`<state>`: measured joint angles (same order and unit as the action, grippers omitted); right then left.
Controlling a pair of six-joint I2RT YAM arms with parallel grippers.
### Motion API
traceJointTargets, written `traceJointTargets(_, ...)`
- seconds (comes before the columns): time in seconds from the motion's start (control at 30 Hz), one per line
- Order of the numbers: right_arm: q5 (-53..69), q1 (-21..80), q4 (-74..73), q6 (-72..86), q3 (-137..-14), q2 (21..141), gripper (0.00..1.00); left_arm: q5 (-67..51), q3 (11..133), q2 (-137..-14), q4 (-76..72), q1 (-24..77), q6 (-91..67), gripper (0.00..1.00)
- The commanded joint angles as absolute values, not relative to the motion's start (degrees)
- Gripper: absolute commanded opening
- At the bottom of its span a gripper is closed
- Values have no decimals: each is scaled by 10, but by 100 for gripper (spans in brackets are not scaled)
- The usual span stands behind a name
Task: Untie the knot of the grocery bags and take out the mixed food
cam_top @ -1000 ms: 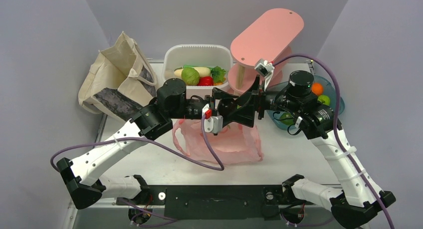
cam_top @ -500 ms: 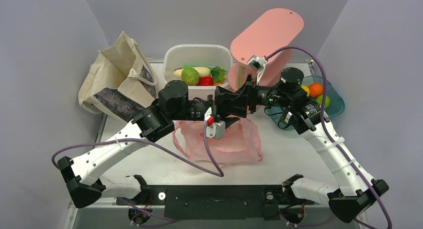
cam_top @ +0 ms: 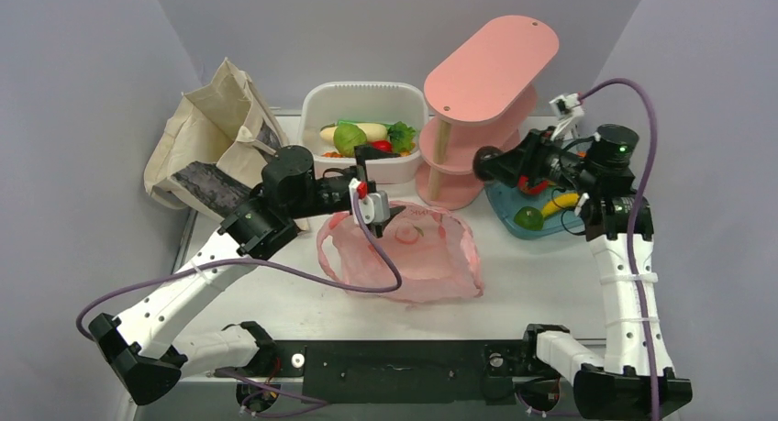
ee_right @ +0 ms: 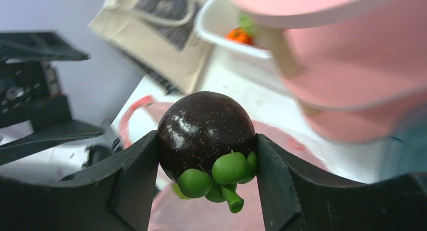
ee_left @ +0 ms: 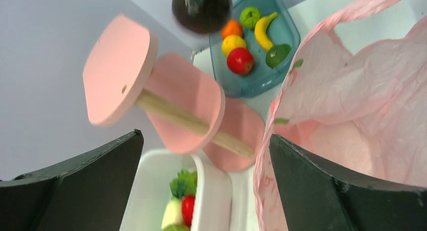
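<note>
While my right end effector (ee_right: 206, 158) was clamped on a dark round fruit (ee_right: 205, 128) with a green calyx, both fingers pressed flat against its sides, the top view put that right end effector (cam_top: 491, 162) and the fruit (cam_top: 488, 160) in the air just beside the lower tiers of the pink tiered stand (cam_top: 491, 59), over the near-left edge of the teal tray (cam_top: 503, 204). My left end effector (cam_top: 383, 216) was released, jaws spread wide with nothing between them, hovering over the far rim of the pink plastic bag (cam_top: 413, 260). That bag lay slack on the desk (cam_top: 275, 293) between my arms; the left wrist view showed its crumpled pink film (ee_left: 352, 90) gaping just right of the fingers (ee_left: 342, 190). Couldn't tell whether a knot was left in it. Canvas tote (cam_top: 211, 132) stood at far left, well apart from both end effectors. Round green vegetable (cam_top: 349, 138), white radish (cam_top: 372, 128) and leafy green (cam_top: 401, 135) sat in the white tub (cam_top: 367, 93) behind the bag. Left wrist view also caught an apple (ee_left: 240, 61), lemon (ee_left: 234, 44), orange (ee_left: 232, 28), lime (ee_left: 250, 15) and banana (ee_left: 264, 32) in the tray.
</note>
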<state>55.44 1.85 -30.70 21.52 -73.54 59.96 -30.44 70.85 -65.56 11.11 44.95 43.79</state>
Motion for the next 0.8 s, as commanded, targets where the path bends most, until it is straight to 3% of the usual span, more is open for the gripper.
traceJointTargets(0.0,573,-137,-324,186,-761,595,0,-292,699,-630,166,391,345,97)
traceJointTargets(0.13,533,-264,-463,57,-778,624,0,-309,711,-639,195,319,266,97)
traceJointTargets(0.2,456,-276,-516,-41,-779,650,0,-315,725,-649,204,283,232,97)
traceJointTargets(0.33,334,-276,-513,-141,-749,702,0,-285,766,-693,270,242,216,97)
traceJointTargets(0.53,212,-243,-434,-156,-736,775,0,-300,821,-757,379,184,183,97)
traceJointTargets(0.67,168,-196,-394,-180,-737,833,13,-322,799,-748,402,162,195,97)
traceJointTargets(0.73,155,-189,-388,-173,-750,861,37,-331,787,-743,406,162,203,97)
traceJointTargets(0.77,144,-189,-391,-168,-758,870,43,-332,785,-741,412,162,205,97)
